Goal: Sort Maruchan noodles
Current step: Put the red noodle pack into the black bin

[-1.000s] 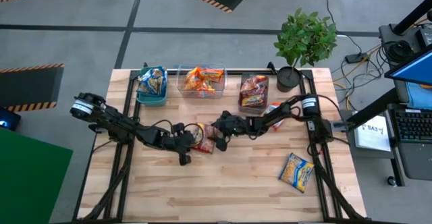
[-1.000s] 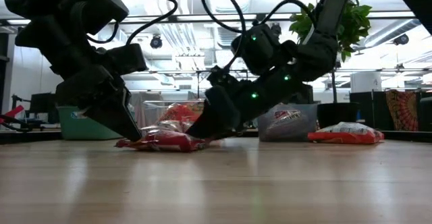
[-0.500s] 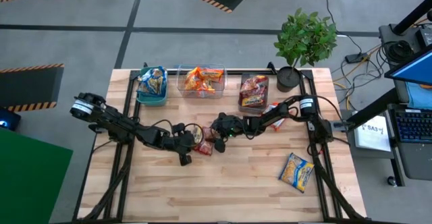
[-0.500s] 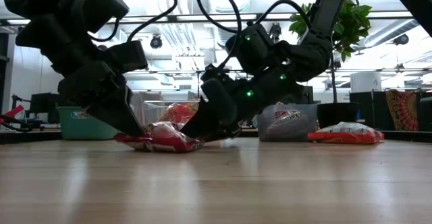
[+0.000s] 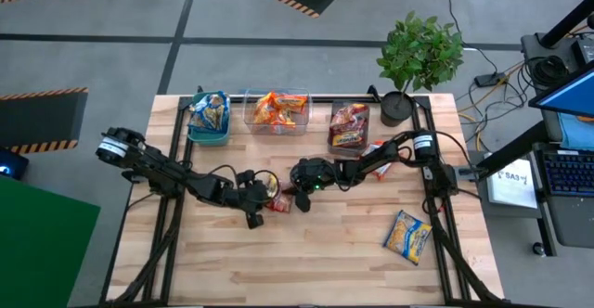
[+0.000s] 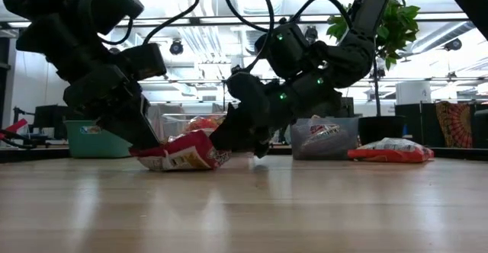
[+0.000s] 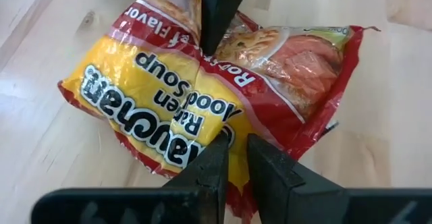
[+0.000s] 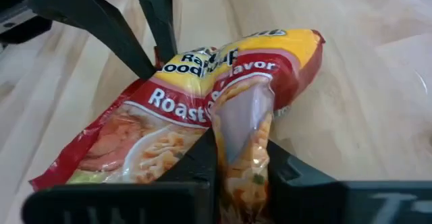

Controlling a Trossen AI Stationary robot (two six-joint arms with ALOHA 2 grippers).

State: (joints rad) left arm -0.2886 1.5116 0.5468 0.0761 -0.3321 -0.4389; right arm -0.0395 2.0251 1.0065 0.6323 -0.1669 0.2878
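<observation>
A red-and-yellow Maruchan noodle packet (image 5: 277, 194) lies mid-table between my two grippers, buckled upward in the low view (image 6: 184, 152). My left gripper (image 5: 261, 197) is shut on its left end, my right gripper (image 5: 294, 188) on its right end. More packets fill the teal bin (image 5: 209, 118), the clear bin (image 5: 277, 110) and the grey bin (image 5: 349, 127). A blue-and-yellow packet (image 5: 407, 235) lies flat at the near right. A red packet (image 5: 376, 149) lies partly under my right arm. My left gripper pinches the packet's yellow edge (image 7: 217, 131) between its two fingers, slanting down from the table's left. That end stays low by the tabletop (image 6: 152, 160). My right gripper pinches a raised fold at the packet's opposite end (image 8: 240, 119) between its two fingers, slanting down from the table's right. The packet bulges up between both grippers, its underside on the table.
The three bins stand in a row along the far edge, with a potted plant (image 5: 399, 104) at the far right corner. Bare wood (image 5: 306, 252) stretches along the near half of the table.
My right gripper has moved toward the table's left onto the packet and shut on its right end. The packet, flat before, has buckled and its right side has tipped up; the left end has stayed in my left gripper.
</observation>
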